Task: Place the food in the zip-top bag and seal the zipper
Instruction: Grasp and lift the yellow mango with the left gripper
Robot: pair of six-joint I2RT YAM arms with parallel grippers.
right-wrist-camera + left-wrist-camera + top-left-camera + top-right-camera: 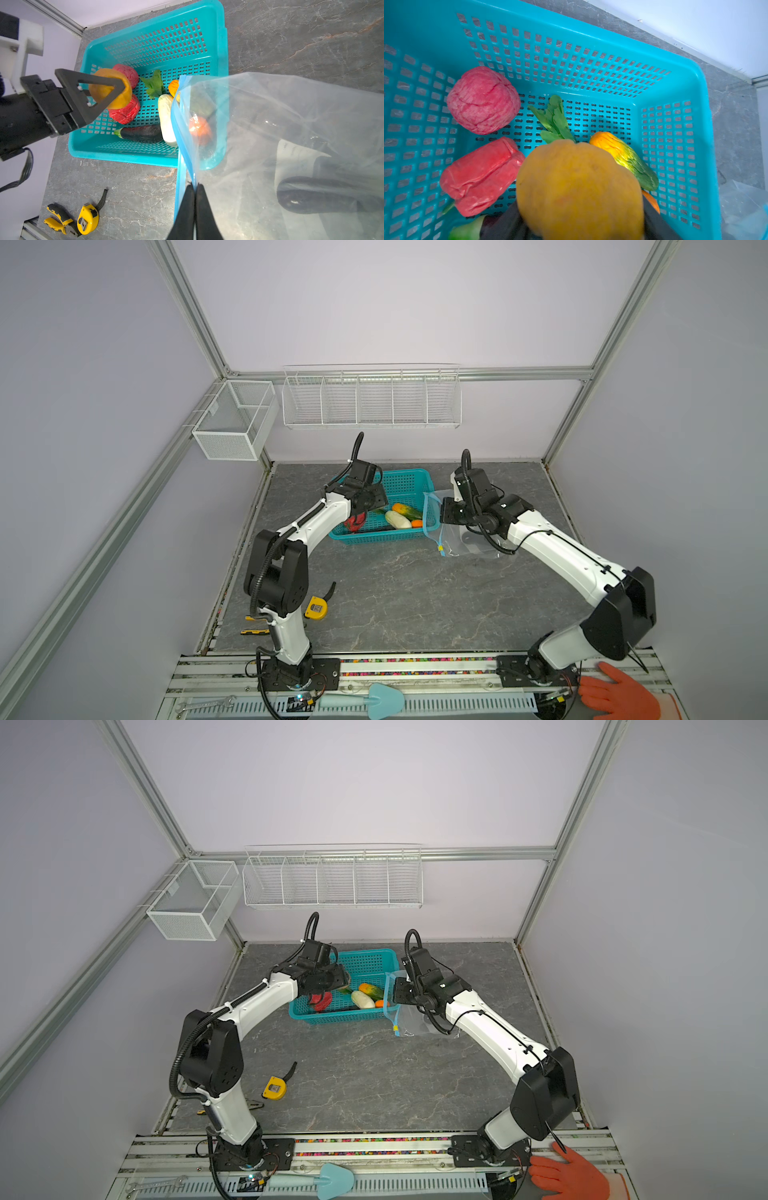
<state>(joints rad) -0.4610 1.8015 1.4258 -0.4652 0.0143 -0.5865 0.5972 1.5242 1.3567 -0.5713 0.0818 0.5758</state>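
Observation:
My left gripper [121, 91] is shut on a yellow-orange fruit [579, 191], held above the teal basket [571, 62]. In the basket lie a pink ball [483, 99], a red pepper [481, 174], a green leaf [554, 120], an orange-green piece [627, 158], a white piece [165, 116], a dark eggplant [141, 133] and a small orange piece [417, 524]. The clear zip-top bag [270, 124] lies right of the basket. My right gripper [195, 187] is shut on the upper lip of its mouth, lifting it. The light-blue zipper [180, 187] has a yellow slider [440, 548].
A yellow tape measure [316, 608] and yellow pliers [58, 220] lie at the front left. An orange-gloved hand [619, 693] rests at the front right rail, a blue trowel [374, 699] near my left arm's base. White wire racks [370, 402] hang on the back wall.

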